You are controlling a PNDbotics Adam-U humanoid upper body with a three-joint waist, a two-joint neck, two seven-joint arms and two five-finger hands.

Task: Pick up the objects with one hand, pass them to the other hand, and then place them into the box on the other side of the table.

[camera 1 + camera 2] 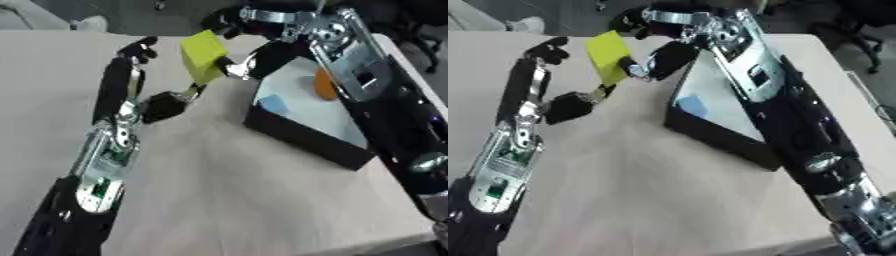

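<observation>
A yellow block (pixel 203 56) hangs in the air above the table, between my two hands. My right hand (pixel 273 54) comes in from the top right and is shut on it, its thumb against the block's right side and its fingers curled over the top. My left hand (pixel 129 114) reaches up from the lower left and is open. Its fingers (pixel 137 50) stand apart from the block on the left, while its thumb (pixel 171 104) points at the block's lower corner. The black box (pixel 302 137) with a white floor lies just right of the block, under my right arm.
In the box lie a small blue thing (pixel 274 104) and an orange thing (pixel 325 86), partly behind my right forearm. The tan table (pixel 227 195) stretches toward the near edge. Dark floor and chair parts show beyond the far edge.
</observation>
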